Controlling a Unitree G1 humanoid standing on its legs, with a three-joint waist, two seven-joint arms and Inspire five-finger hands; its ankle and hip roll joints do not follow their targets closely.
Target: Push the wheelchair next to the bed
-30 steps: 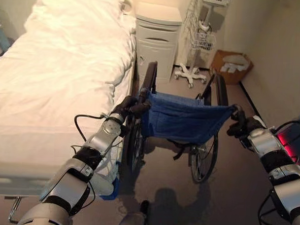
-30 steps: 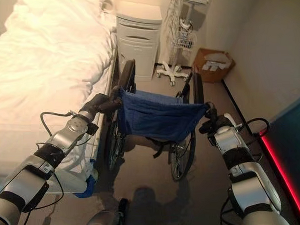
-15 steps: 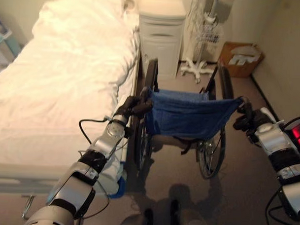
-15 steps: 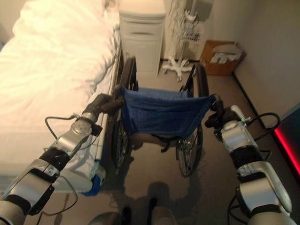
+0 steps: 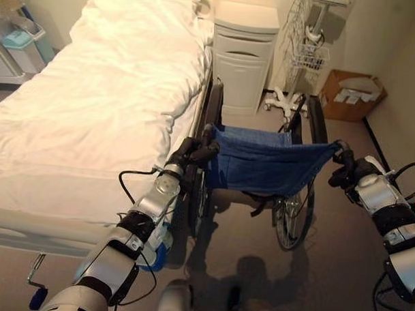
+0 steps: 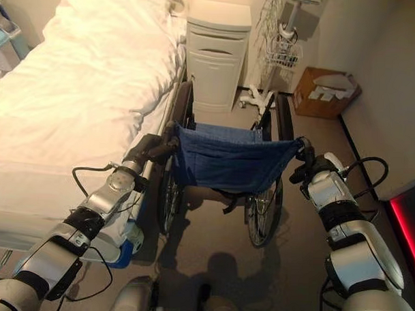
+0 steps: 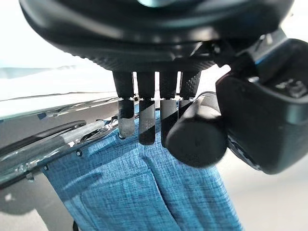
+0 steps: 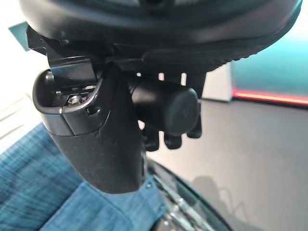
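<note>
Hands come nearest: left hand (image 5: 185,155) and right hand (image 5: 344,175) each curl their fingers round a push handle. One wheelchair (image 5: 265,168) already stands just beside the one bed (image 5: 93,104), so probably little pushing remains. Beyond, one cabinet (image 5: 243,58).

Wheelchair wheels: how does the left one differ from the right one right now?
The left wheel runs close along the bed frame; the right wheel stands on open floor, nearer the cardboard box. The left wheel's lower part shows below the left robot hand; the right wheel's spokes show below the seat. Both are dark-tyred, upright and parallel.
</note>
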